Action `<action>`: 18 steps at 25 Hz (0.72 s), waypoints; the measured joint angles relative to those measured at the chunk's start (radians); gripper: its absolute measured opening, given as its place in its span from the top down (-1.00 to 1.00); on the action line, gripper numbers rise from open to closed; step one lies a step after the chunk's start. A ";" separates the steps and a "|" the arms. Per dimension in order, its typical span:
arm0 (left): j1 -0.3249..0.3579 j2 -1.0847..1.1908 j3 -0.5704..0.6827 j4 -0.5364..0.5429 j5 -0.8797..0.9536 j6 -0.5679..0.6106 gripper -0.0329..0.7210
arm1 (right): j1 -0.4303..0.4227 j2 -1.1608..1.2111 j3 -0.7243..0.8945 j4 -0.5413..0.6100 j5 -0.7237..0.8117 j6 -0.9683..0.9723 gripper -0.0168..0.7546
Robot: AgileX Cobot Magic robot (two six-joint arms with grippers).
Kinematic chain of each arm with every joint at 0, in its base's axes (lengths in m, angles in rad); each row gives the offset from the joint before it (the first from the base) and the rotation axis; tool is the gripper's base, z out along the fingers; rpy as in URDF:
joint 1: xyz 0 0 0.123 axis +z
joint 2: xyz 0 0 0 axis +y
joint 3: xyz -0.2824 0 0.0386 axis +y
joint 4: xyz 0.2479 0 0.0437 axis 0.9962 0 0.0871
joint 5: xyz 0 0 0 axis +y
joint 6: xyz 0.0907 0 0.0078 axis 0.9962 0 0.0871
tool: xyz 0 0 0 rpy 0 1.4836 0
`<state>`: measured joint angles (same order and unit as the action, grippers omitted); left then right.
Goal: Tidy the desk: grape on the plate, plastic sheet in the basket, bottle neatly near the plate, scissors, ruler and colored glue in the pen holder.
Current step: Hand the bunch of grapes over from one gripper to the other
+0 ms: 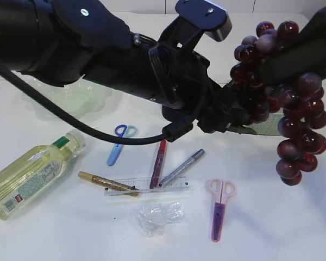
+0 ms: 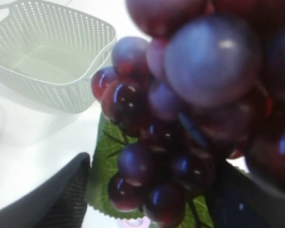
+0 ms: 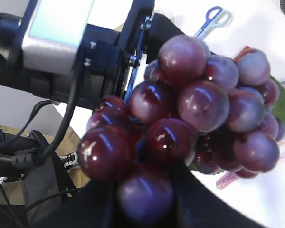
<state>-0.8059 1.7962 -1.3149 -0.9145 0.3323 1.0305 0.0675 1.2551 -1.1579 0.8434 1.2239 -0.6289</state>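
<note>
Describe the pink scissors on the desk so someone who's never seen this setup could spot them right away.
Start at the clear ruler lying across the pens at the front of the white desk. Just right of it lie the pink scissors, handles pointing away. The blue scissors lie farther back, left.

Dark red grape bunch (image 2: 180, 133) fills the frame, green leaf (image 2: 107, 166) beneath. White woven basket (image 2: 52, 71) stands upper left on white table (image 2: 28, 156).
</note>
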 joint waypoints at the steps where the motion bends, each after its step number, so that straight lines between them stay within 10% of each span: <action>1: 0.000 0.000 0.000 0.004 0.000 0.000 -0.53 | 0.000 0.000 0.000 -0.001 0.000 0.000 0.45; 18: 0.004 0.000 0.004 -0.074 -0.018 0.000 -0.85 | 0.000 0.000 0.000 -0.003 0.000 0.000 0.44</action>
<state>-0.8022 1.7962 -1.3111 -0.9885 0.3146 1.0305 0.0675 1.2551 -1.1579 0.8404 1.2239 -0.6289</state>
